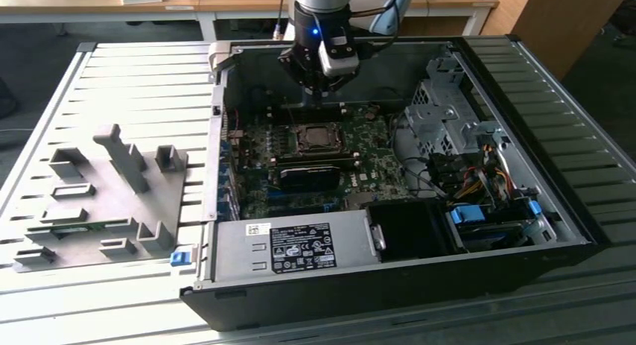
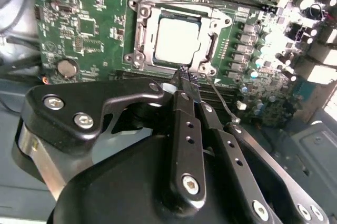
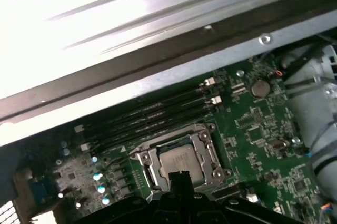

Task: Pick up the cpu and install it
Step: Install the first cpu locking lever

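Hanging above the open computer case (image 1: pixel 556 173), the gripper (image 1: pixel 316 97) points down toward the motherboard (image 1: pixel 368 147). In the second wrist view the gripper (image 2: pixel 185 79) has its two black fingers (image 2: pixel 183 129) drawn narrow, tips nearly together, and nothing is between them. The cpu (image 2: pixel 178 39) lies flat inside the socket frame (image 2: pixel 138 34), just beyond the fingertips and not touching them; its silver-grey top is bright there. In the first wrist view the cpu (image 3: pixel 181 162) sits in the same frame (image 3: pixel 208 145), just ahead of the dark fingertip (image 3: pixel 179 179), with the long black memory slots (image 3: pixel 152 116) farther from the gripper, toward the case wall.

The case lies on its side on a ribbed metal table (image 1: pixel 129 84). On the exterior view's left, well apart from the gripper, a grey fixture plate (image 1: pixel 100 196) carries several matte grey blocks. Behind the table stands a wooden desk (image 1: pixel 238 2), and the floor (image 1: pixel 40 39) is dark (like a workshop or laboratory room).

Below the motherboard in the exterior view, far from the gripper, the power supply (image 1: pixel 293 244) carries a white and black label (image 1: pixel 303 248); its writing is too small to read. Coloured cables (image 1: pixel 477 177) run near the drive cage (image 1: pixel 442 110).
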Robot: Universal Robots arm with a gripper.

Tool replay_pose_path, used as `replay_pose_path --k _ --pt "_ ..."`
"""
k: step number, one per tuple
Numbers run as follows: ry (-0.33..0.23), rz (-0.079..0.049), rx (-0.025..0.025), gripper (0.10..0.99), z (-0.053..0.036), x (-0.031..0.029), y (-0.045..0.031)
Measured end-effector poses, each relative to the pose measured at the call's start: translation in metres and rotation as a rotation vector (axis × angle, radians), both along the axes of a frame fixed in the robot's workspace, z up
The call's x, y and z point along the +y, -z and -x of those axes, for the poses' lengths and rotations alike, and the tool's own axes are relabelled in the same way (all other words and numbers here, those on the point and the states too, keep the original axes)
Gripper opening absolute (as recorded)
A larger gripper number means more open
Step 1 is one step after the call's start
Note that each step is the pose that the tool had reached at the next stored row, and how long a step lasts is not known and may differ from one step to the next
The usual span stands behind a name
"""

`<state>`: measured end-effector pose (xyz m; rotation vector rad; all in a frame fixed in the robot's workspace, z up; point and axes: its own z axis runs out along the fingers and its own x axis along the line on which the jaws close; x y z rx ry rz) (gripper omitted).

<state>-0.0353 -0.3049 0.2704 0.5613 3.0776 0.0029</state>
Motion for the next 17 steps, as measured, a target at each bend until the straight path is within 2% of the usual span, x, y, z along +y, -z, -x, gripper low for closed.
replay_pose_path --k 17 --pt "-0.300 0.000 0.0028 0.106 0.0001 -0.0001 0.0051"
